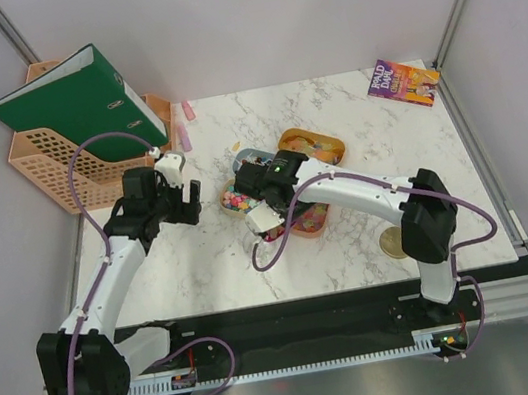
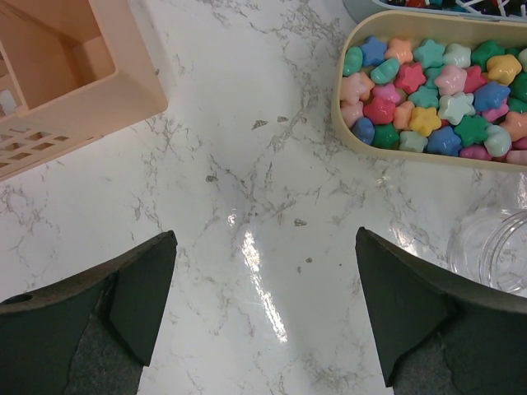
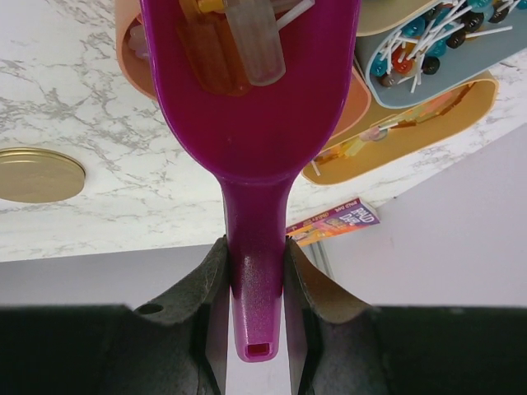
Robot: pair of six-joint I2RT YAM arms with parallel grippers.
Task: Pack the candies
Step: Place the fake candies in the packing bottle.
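Star-shaped candies [image 2: 420, 95] in pink, green, yellow and blue fill a cream oval tray [image 2: 346, 132]; the top view shows it as the cream tray [image 1: 225, 202] mid-table. My left gripper [image 2: 266, 239] hangs open over bare marble just left of that tray, nothing between its fingers; it also shows as the left gripper [image 1: 183, 199] from above. My right gripper [image 3: 255, 247] is shut on the handle of a magenta scoop [image 3: 255, 115]. Orange and clear wrapped pieces [image 3: 235, 45] lie in the scoop's bowl. From above, the right gripper [image 1: 264, 197] sits over the cluster of trays.
A clear jar [image 2: 494, 247] stands right of my left fingers. A blue-grey tray of lollipops [image 3: 436, 49], an orange tray [image 1: 310, 220] and a yellow tray [image 1: 311, 144] sit together. A gold lid [image 1: 393, 242], a book [image 1: 403, 83] and a peach rack [image 1: 55, 161] holding a green binder [image 1: 76, 102] ring the table.
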